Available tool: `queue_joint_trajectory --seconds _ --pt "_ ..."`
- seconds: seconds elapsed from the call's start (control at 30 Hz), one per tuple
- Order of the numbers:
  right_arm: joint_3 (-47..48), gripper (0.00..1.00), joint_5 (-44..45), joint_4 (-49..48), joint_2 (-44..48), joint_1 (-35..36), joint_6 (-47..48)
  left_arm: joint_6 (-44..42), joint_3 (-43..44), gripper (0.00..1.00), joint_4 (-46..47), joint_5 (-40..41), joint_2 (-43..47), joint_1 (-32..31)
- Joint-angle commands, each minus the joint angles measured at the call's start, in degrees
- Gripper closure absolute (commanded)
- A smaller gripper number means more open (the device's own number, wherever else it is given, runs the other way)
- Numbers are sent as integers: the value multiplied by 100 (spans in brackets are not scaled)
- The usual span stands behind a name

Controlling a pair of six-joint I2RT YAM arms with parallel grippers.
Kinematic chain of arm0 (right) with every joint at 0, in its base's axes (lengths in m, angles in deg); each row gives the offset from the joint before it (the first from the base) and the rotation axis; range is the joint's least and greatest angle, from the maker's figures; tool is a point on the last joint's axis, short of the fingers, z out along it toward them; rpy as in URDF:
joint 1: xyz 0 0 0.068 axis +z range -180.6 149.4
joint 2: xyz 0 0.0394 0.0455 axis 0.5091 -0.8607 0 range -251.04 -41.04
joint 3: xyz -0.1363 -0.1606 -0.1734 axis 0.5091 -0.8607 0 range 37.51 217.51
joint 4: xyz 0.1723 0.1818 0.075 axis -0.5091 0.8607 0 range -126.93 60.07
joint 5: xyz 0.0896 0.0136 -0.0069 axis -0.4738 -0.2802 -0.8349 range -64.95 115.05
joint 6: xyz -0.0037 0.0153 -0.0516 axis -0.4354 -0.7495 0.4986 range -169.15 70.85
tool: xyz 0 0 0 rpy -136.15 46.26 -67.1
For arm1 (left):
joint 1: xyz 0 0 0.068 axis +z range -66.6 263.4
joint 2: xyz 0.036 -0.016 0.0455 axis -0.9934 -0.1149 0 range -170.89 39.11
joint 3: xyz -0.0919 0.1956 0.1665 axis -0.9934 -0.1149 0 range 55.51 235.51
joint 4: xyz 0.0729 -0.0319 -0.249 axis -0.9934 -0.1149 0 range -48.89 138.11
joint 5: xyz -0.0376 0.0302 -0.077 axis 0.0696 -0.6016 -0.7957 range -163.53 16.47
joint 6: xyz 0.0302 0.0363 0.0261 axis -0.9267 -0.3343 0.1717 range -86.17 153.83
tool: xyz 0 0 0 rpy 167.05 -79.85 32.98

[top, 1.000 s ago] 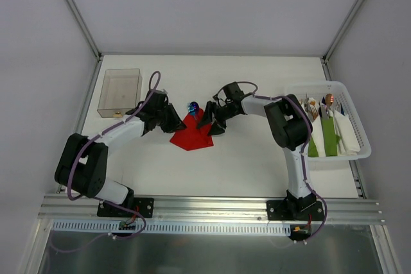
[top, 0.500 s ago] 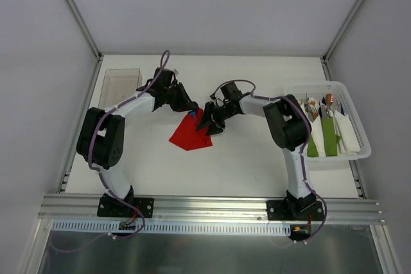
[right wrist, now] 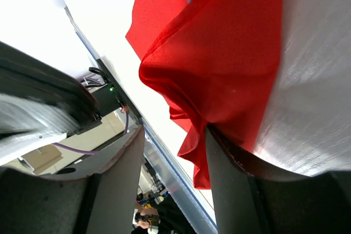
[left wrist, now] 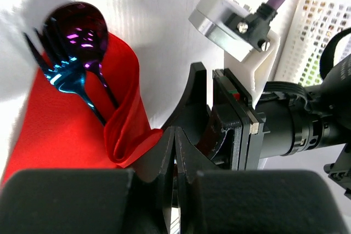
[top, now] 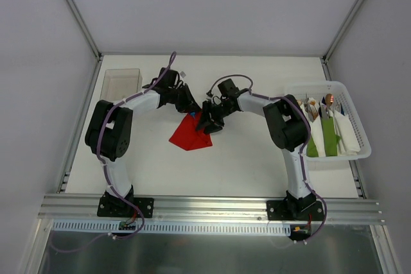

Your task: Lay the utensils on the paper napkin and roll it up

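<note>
Straddling the paper napkin (right wrist: 219,53) fold, right fingers (right wrist: 118,184) spread; left fingers (left wrist: 156,163) pressed together near utensils (left wrist: 77,53).

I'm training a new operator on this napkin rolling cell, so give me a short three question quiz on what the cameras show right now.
1. True or false: the paper napkin lies flat, with no fold.
2. Where are the green napkin bundles? A in the white basket; B in the clear box; C on the paper napkin.
3. How many utensils rest on the paper napkin, and of what sorts?
Key: 1 false, one side is folded up over the handles. 2 A. 3 two, a spoon and a fork.
</note>
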Motion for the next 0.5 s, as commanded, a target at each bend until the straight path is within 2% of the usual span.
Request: queue_joint_trajectory --seconds 0.0,0.47 --pt "303 48 94 329 306 53 322 -132 22 98 -101 -283 -60 -84" --pt "593 44 94 716 376 237 832 -273 -304 100 -330 -239 -87 -85"
